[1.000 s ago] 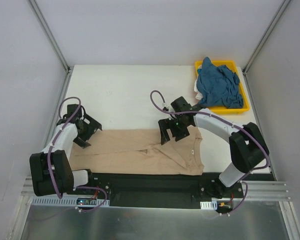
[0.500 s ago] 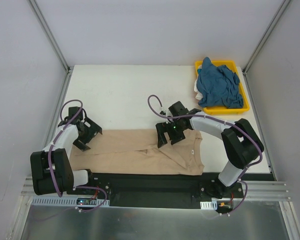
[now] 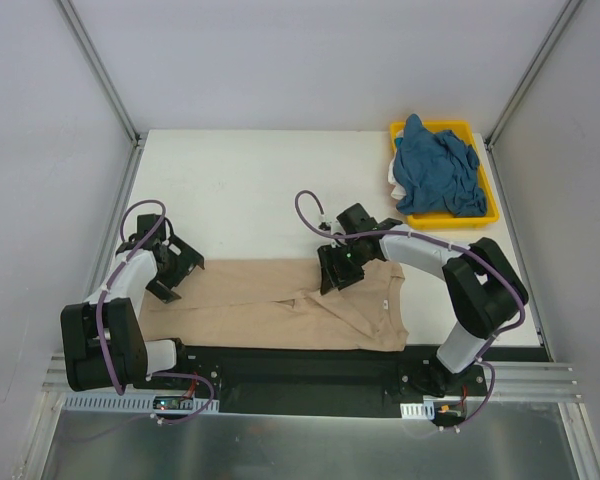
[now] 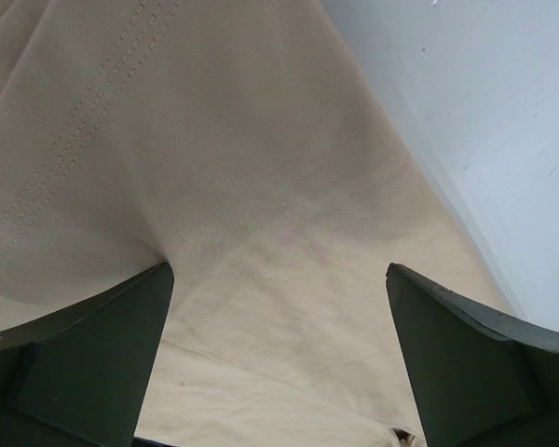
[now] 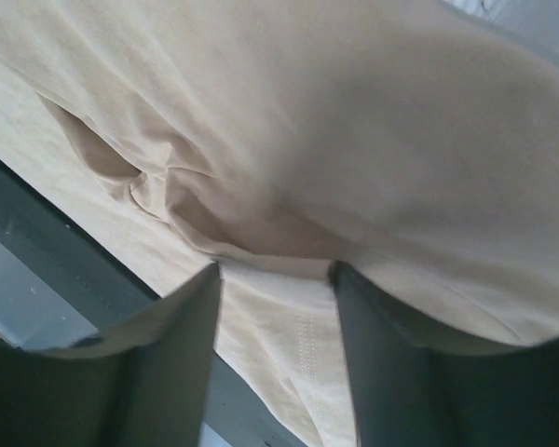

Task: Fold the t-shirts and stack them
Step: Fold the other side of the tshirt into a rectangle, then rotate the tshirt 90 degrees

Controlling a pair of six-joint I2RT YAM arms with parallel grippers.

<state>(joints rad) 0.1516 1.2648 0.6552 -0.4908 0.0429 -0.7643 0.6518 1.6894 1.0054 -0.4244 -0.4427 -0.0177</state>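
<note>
Right wrist: right gripper [image 5: 275, 272] half-closed around tan t-shirt [image 5: 354, 121] fold, grip unclear; left gripper [image 4: 278, 275] wide apart.

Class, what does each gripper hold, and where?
Left gripper: nothing. Right gripper straddles a fold on the tan t-shirt, near its middle; grip cannot be told.

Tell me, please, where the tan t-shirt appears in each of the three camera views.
Top external: tan t-shirt flat at the near edge of the white table.
Left wrist: fills the picture except the upper right.
Right wrist: fills most of it, bunched low centre.
Shared landmark: the shirt's edge against the white table.
</note>
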